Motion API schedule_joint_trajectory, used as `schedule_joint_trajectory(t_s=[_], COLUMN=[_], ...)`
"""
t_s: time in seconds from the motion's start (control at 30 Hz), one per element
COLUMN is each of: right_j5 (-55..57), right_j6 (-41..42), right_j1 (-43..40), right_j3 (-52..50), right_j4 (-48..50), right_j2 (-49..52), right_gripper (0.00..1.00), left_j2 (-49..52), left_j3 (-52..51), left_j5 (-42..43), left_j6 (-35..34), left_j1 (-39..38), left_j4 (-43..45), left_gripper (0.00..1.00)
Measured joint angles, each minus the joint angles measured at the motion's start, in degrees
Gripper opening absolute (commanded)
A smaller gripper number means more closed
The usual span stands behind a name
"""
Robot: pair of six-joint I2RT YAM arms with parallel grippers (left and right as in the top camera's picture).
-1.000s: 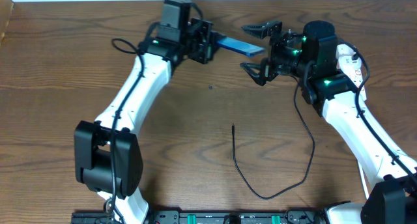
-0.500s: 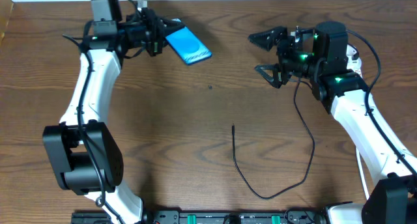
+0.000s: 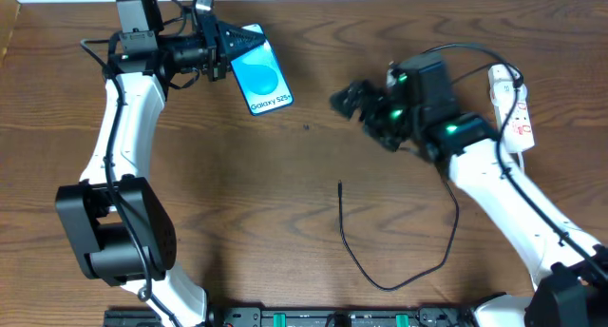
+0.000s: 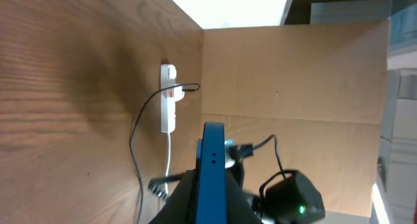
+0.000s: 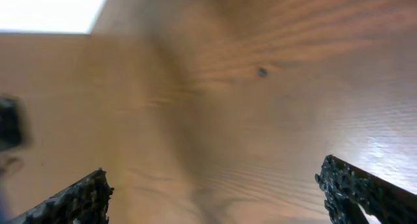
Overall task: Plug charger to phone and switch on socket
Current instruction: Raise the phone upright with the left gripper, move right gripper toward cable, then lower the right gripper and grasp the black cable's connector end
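Slim blue-screened phone (image 3: pixel 258 68) is pinched by left claw (image 3: pixel 231 51). Thin black charger cable (image 3: pixel 342 218) is laid nearer the spread right claw (image 3: pixel 359 116), toward the counter's (image 3: pixel 285 175) front edge.

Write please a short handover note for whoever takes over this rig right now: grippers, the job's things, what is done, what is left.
Left gripper: shut on the slim smartphone with the blue screen, at the far left of the wooden table.
Right gripper: open, empty, over bare wood.
Thin black charger cable: loose on the table, plug tip free at mid-table; its other end runs toward the narrow white power strip at the far right.
Done: phone gripped.
Left: push tip into phone, switch on strip. Switch state not readable.
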Motion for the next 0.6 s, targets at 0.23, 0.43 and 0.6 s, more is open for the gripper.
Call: schedule_joint_trajectory(t_s=[0.23, 0.43, 0.6], right_j5=[15.78, 25.16, 28.22], right_j6=[-4.70, -5.77, -5.92], right_j1=[8.74, 14.97, 16.92], right_j3=[-0.02, -0.02, -1.14], right_j4=[-12.37, -16.57, -16.22], right_j2=[0.00, 0.00, 0.02], right_gripper=[0.99, 0.99, 0.99], left_j2=[0.00, 0.00, 0.00], left_j3=[0.00, 0.00, 0.00], left_j5=[0.15, 0.17, 0.17], left_j6=[1.86, 2.05, 2.05], left_j1=[1.33, 1.57, 1.57], left_j4=[0.02, -0.02, 0.00], left_gripper=[0.08, 0.07, 0.07])
